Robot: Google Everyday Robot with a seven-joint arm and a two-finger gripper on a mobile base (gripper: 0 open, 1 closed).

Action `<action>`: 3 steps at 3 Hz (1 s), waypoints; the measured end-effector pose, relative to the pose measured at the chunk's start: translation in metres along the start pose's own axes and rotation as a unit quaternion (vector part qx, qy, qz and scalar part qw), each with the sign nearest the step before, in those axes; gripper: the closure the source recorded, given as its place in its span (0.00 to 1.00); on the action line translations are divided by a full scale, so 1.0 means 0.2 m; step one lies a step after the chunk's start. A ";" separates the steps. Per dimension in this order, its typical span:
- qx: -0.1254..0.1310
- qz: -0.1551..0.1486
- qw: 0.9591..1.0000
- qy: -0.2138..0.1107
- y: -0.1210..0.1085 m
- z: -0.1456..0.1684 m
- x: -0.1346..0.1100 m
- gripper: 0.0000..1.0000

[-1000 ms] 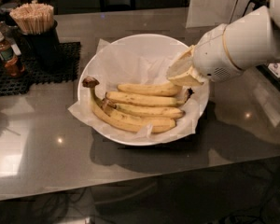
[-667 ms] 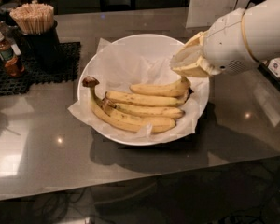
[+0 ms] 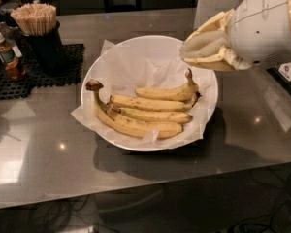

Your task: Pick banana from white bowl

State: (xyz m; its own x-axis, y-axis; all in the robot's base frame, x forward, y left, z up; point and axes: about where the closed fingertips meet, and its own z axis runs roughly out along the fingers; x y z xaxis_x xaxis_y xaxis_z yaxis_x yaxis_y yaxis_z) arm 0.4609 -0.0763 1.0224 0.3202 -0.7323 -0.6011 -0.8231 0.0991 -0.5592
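We see a broad grey countertop (image 3: 48, 149) filling most of the view, glossy enough to carry soft reflections. From the upper right the robot's white rounded arm housing (image 3: 266, 25) reaches in over it. Near the middle of the counter sits the white bowl (image 3: 157, 40), wide and shallow, lined with crinkled white paper (image 3: 131, 69) that spills over its left and lower rim. At the far left a black mesh mat (image 3: 19, 79) lies on the counter, close to the bowl. The gripper (image 3: 191, 50), cream-coloured, juts leftward from the arm housing and hangs above the bowl's right rim; we cannot tell how far open it is, and we see nothing held in it. Four bananas lie side by side on the paper in the lower half of the bowl. The banana (image 3: 165, 92) is the one farthest back, with its short brownish stem turned upward just beneath the gripper and apart from it. Beside it rests a straighter banana (image 3: 145, 103), then a third banana (image 3: 155, 115), and nearest us a curved banana (image 3: 121, 125) whose dark stem knob rises at the left. On the mat stands a dark cup (image 3: 43, 47) packed with wooden stirrers (image 3: 35, 18), and to its left a small brown bottle (image 3: 7, 57) with a white cap.
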 end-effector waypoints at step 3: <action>-0.005 -0.005 1.000 0.004 0.01 0.01 0.00 0.47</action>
State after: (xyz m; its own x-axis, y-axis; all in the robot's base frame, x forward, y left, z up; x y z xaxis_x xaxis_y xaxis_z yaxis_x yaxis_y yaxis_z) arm 0.4598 -0.0748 1.0212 0.3250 -0.7389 -0.5903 -0.8239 0.0852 -0.5603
